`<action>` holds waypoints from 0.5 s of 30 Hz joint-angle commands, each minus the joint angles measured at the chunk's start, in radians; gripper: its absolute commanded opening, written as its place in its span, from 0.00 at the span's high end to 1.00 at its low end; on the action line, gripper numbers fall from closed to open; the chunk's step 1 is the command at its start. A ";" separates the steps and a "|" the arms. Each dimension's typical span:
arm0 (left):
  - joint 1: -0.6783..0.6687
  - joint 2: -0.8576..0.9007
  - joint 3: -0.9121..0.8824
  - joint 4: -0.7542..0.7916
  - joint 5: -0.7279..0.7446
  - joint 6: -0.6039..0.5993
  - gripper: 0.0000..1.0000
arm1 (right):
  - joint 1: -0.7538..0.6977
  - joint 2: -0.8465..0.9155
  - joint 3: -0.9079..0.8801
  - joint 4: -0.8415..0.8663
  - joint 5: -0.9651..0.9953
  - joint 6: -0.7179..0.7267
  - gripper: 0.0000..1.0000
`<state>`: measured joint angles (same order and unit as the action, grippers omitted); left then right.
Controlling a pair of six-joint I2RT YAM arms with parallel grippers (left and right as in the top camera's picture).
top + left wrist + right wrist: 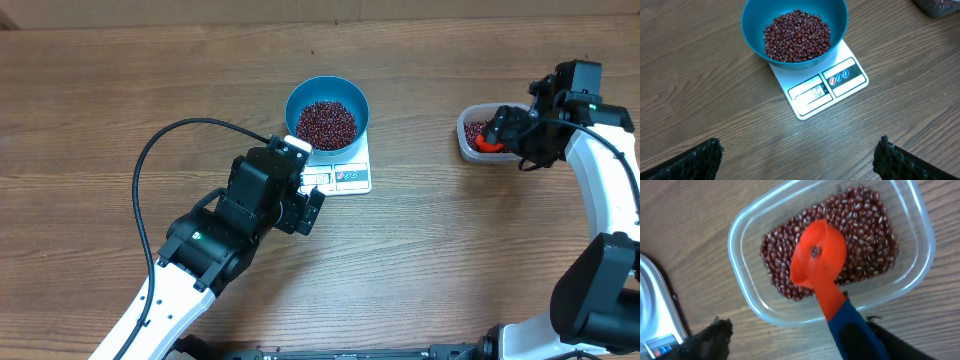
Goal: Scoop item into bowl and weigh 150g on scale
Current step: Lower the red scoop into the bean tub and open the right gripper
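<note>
The blue bowl [327,92] stands on the white scale [348,178] and holds a heap of red-brown beans [326,121]. In the left wrist view the bowl [752,30], its beans [797,36] and the scale [840,85] lie ahead of my left gripper [799,145], which is open and empty just in front of the scale. My right gripper [797,325] is open at the near rim of the clear tub [740,235]. The red scoop [817,255] lies on the tub's beans [865,230]. Its blue handle [855,330] leans against the right finger [900,347].
The clear tub [466,137] sits at the right of the wooden table, well apart from the scale. A black cable [150,160] loops left of the left arm. In the right wrist view a corner of the scale [652,305] shows at the left edge.
</note>
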<state>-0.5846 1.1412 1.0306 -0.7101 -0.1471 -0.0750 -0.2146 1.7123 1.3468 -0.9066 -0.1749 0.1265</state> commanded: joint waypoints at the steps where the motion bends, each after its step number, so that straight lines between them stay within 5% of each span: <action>1: 0.003 0.004 0.000 0.002 -0.010 -0.003 0.00 | -0.004 0.005 0.001 -0.013 0.010 -0.004 0.07; 3: 0.003 0.004 0.000 0.002 -0.010 -0.003 0.00 | -0.004 0.005 0.003 -0.028 0.016 -0.032 0.00; 15: 0.003 0.004 0.000 0.002 -0.010 -0.003 0.00 | -0.004 -0.040 0.073 -0.154 0.184 -0.154 0.00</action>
<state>-0.5846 1.1412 1.0306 -0.7097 -0.1471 -0.0750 -0.2153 1.7123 1.3674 -1.0634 -0.0448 0.0200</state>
